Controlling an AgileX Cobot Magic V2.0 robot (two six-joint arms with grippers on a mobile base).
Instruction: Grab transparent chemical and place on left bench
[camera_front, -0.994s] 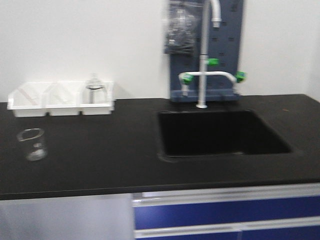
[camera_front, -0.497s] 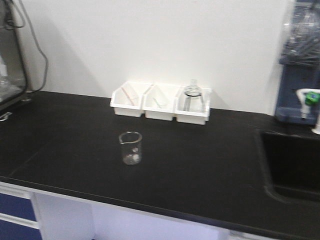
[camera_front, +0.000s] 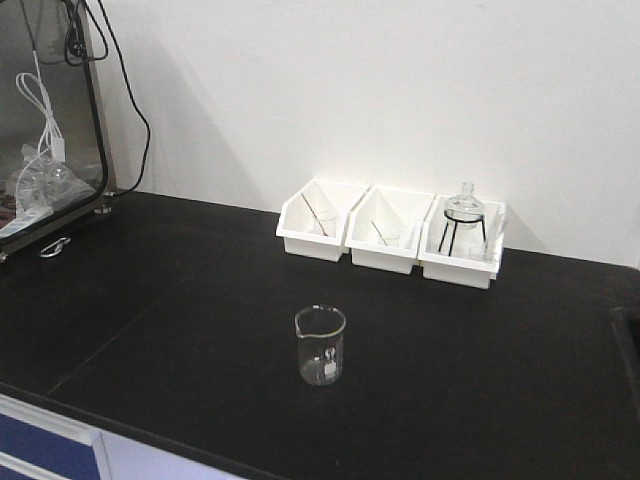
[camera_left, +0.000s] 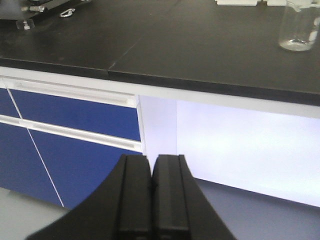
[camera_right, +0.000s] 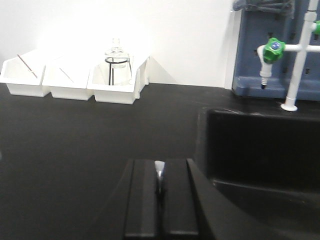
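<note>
The transparent chemical, a clear glass beaker with a spout, stands upright on the left bench, a wide black top in front of three white bins. Neither gripper shows in the front view. In the left wrist view the beaker is at the top right on the bench. My left gripper is shut and empty, in front of the bench. My right gripper is shut and empty, low over the black top beside the sink; the beaker is out of that view.
A round flask on a black tripod sits in the right bin. A glass-fronted cabinet with cables stands at the far left. A faucet with green knobs rises behind the sink. Blue drawers lie under the bench.
The front view has swung left: the sink and faucet have slid out to the right, and the beaker and bins have moved from the left edge toward the middle.
</note>
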